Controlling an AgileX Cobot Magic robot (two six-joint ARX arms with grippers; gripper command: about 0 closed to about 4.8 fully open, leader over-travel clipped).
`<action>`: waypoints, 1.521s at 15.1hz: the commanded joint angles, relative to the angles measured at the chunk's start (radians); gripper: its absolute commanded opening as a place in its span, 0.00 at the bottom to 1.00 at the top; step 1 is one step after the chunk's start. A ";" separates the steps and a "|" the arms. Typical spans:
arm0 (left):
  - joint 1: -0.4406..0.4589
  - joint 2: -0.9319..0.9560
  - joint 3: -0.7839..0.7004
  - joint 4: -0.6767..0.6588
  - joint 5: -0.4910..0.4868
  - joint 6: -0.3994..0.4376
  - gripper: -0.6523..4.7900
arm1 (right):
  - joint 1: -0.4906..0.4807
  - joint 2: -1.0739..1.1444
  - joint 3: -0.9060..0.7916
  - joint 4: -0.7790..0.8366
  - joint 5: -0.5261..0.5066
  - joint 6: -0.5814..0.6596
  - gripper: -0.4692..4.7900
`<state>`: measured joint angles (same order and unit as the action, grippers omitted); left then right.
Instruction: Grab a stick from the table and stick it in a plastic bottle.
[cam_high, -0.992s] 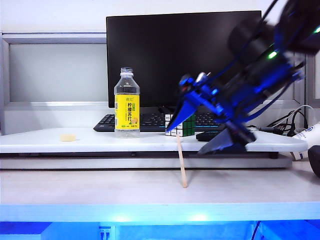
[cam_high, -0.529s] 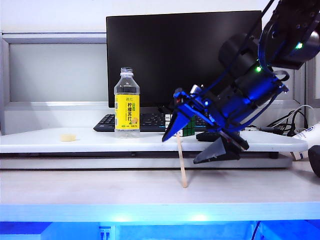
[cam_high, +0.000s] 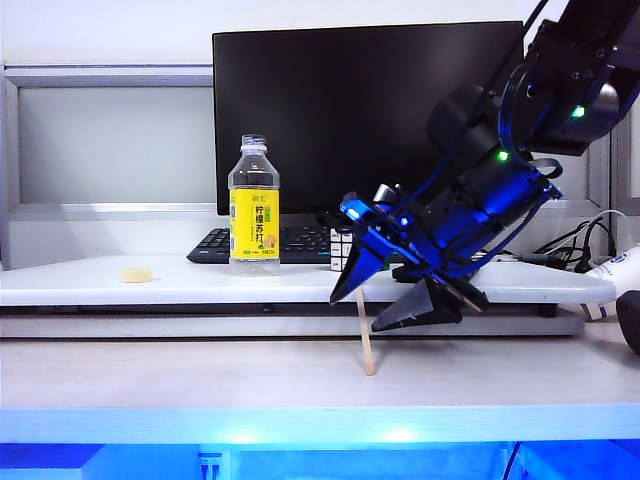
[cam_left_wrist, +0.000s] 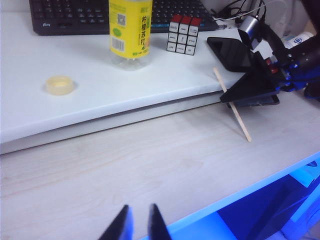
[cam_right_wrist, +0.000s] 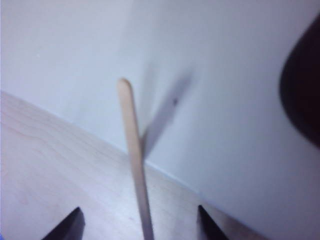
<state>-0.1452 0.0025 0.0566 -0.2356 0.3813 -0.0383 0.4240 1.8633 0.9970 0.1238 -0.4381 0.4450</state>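
Observation:
The thin tan stick (cam_high: 365, 345) leans with its lower end on the table's wood-grain ledge (cam_high: 180, 375) and its upper part against the white top's edge. My right gripper (cam_high: 357, 312) is open, with one black finger on each side of the stick's upper part. In the right wrist view the stick (cam_right_wrist: 135, 160) runs up between the fingertips (cam_right_wrist: 75, 222), apart from both. The plastic bottle (cam_high: 254, 205), yellow-labelled and uncapped, stands upright to the left on the white top. My left gripper (cam_left_wrist: 139, 209) hovers shut over the ledge's front, holding nothing.
A monitor (cam_high: 365, 110) and keyboard (cam_high: 215, 245) stand behind the bottle. A Rubik's cube (cam_left_wrist: 183, 34) and a dark phone (cam_left_wrist: 230, 52) lie near the stick's top. A tape roll (cam_high: 135, 274) sits at the far left. Cables (cam_high: 590, 245) trail at the right.
My right gripper has come down and leftward until its fingers straddle the stick, and the jaws have narrowed. The stick, the bottle and the left gripper have not moved.

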 joint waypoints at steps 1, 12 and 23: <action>0.000 0.001 0.002 0.014 -0.003 0.005 0.22 | 0.001 0.006 0.004 0.016 0.017 0.000 0.56; 0.000 0.001 0.002 0.014 -0.003 0.004 0.22 | 0.001 0.017 0.004 0.097 0.012 0.000 0.08; 0.000 0.001 0.002 0.153 -0.058 0.005 0.22 | 0.002 -0.127 0.051 0.179 -0.010 -0.001 0.08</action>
<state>-0.1455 0.0025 0.0566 -0.1081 0.3477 -0.0383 0.4240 1.7470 1.0203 0.2893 -0.4427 0.4454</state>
